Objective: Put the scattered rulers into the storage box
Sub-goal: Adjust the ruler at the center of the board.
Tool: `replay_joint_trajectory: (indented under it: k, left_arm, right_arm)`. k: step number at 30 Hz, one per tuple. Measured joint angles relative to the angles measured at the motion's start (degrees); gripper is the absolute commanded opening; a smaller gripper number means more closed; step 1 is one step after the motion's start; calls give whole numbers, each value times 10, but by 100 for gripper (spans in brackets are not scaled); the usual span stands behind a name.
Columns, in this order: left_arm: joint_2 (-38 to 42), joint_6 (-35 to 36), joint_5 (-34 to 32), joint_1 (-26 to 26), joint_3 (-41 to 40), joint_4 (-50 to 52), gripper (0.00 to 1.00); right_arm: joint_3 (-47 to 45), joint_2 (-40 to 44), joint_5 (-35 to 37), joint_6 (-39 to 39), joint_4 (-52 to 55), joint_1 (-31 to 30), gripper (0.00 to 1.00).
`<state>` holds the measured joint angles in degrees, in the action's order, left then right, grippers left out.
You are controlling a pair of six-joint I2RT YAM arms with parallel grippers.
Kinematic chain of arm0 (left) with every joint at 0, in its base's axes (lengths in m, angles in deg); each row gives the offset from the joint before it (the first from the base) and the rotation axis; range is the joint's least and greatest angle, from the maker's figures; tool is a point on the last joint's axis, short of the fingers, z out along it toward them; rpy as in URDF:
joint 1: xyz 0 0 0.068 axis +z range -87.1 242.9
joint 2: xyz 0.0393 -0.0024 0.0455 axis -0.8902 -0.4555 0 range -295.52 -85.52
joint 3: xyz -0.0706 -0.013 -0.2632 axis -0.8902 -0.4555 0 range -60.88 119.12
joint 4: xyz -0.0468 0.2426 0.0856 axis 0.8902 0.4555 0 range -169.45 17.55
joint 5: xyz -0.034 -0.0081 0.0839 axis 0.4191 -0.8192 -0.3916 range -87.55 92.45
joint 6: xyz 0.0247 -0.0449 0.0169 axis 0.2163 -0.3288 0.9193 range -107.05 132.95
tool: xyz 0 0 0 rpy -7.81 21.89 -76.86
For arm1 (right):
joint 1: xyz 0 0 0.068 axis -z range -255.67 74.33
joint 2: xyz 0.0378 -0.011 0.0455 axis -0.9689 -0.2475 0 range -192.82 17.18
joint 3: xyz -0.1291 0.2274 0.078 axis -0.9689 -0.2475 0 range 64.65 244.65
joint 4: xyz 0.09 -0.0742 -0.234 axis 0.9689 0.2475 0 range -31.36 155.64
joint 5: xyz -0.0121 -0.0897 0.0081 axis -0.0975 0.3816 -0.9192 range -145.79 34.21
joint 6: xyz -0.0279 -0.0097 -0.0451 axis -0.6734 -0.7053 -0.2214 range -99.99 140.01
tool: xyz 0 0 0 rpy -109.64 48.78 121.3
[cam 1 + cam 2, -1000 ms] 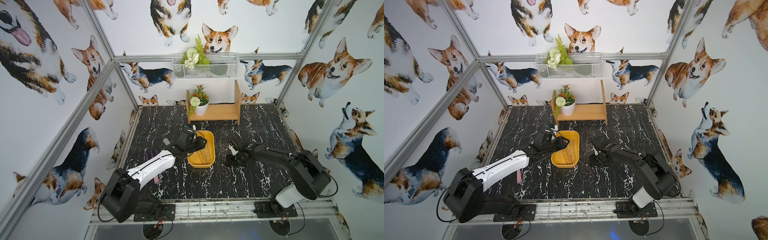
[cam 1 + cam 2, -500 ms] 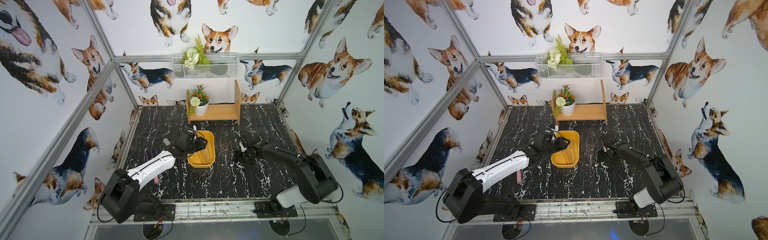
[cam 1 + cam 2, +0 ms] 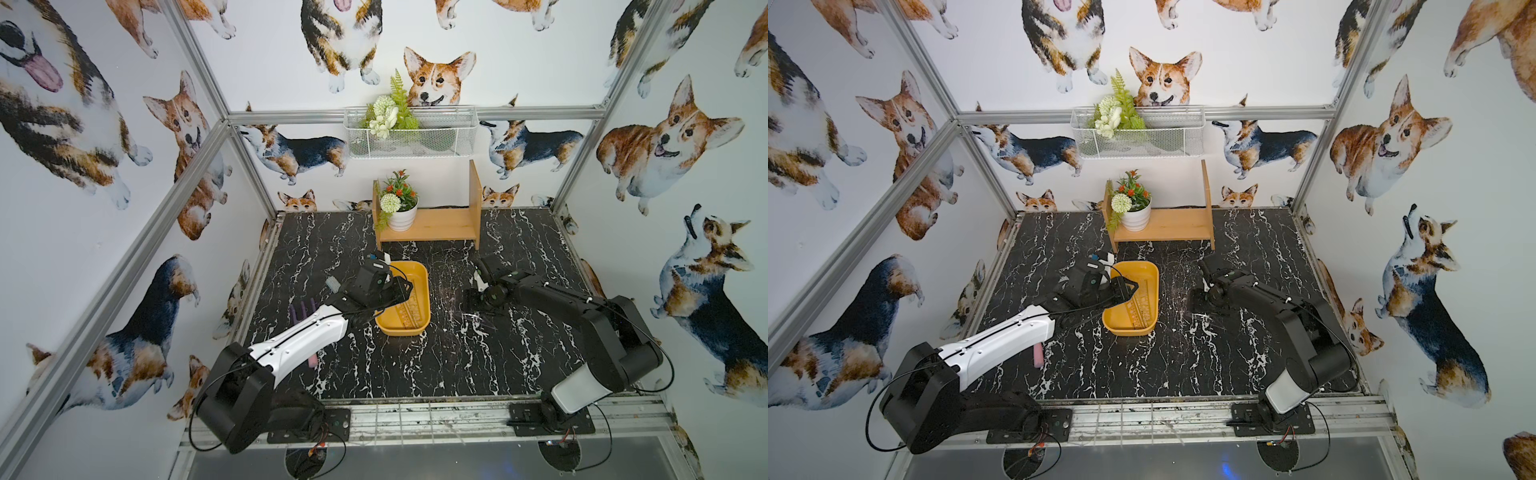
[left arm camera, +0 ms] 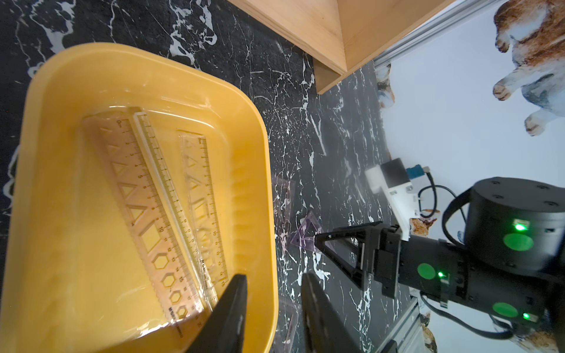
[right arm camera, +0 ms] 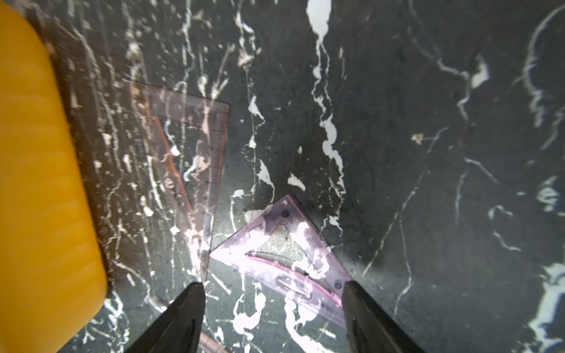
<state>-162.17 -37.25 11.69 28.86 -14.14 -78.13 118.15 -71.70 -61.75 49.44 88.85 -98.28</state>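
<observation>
The mustard-yellow storage box (image 3: 415, 330) (image 4: 153, 64) sits mid-table. In it lie three clear rulers, two of them stencil rulers (image 4: 146, 211). My left gripper (image 4: 274, 276) (image 3: 401, 286) hangs over the box near its side wall, partly open, holding nothing. A purple set square (image 5: 284, 241) (image 4: 307, 233) lies flat on the marble right of the box. My right gripper (image 5: 275, 293) (image 3: 471, 299) hangs low over it, open wide, its tips to either side of the square's near part. A pinkish set square (image 5: 189, 146) lies between that one and the box (image 5: 36, 152).
A purple pronged piece (image 3: 303, 311) and a pink stick (image 3: 311, 360) lie under my left arm. A wooden shelf (image 3: 432, 226) with a potted plant (image 3: 399, 208) stands at the back. A wire basket (image 3: 409, 133) hangs on the wall. A brownish strip edge (image 5: 214, 342) shows below my right jaws.
My right gripper has drifted a little to the right, away from the box, and its jaws have opened wider. The left arm and the box have not moved.
</observation>
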Motion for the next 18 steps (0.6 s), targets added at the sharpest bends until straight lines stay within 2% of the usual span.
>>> replay_joint_trajectory:
  k: [11,18]
  left_arm:
    - [12,-2,0,-3,4,3,37]
    - [28,-8,-3,-9,1,3,37]
  right_arm:
    - [-18,51,0,4,24,-59,74]
    - [-60,57,-2,20,23,-60,74]
